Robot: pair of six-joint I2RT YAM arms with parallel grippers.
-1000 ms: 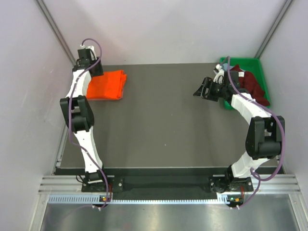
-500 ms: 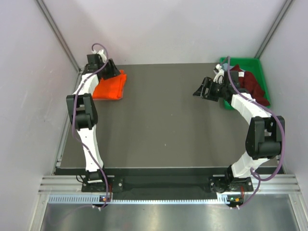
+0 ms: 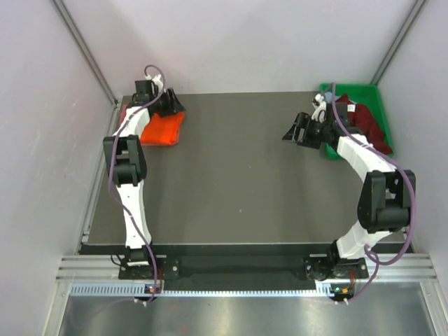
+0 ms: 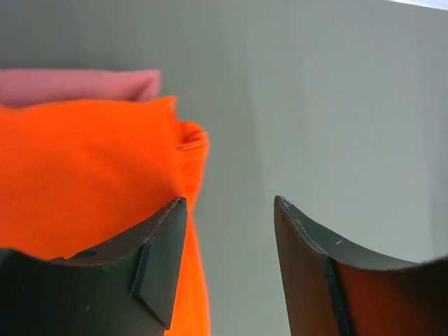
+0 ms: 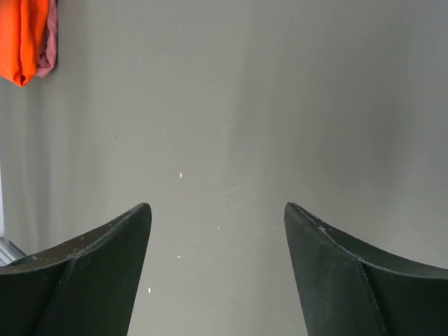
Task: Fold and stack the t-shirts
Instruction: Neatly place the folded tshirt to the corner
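A folded bright orange t-shirt (image 3: 164,131) lies at the table's back left, on top of a salmon pink t-shirt (image 4: 77,85) whose edge shows behind it in the left wrist view. My left gripper (image 3: 173,105) hovers at the orange t-shirt's (image 4: 84,175) right edge. It is open (image 4: 229,203), with the t-shirt's edge and bare table in view between the fingers. A dark maroon t-shirt (image 3: 365,126) lies crumpled in the green bin. My right gripper (image 3: 290,131) hangs just left of the bin, open wide (image 5: 217,206) over bare table.
The green plastic bin (image 3: 364,92) stands at the back right corner. Grey walls close in the table at the back and on both sides. The orange and pink stack (image 5: 24,35) shows far off in the right wrist view.
My left gripper has swung to the right, from the orange t-shirt's back left corner to its right edge. The right gripper's jaws widened a little; that arm stayed put.
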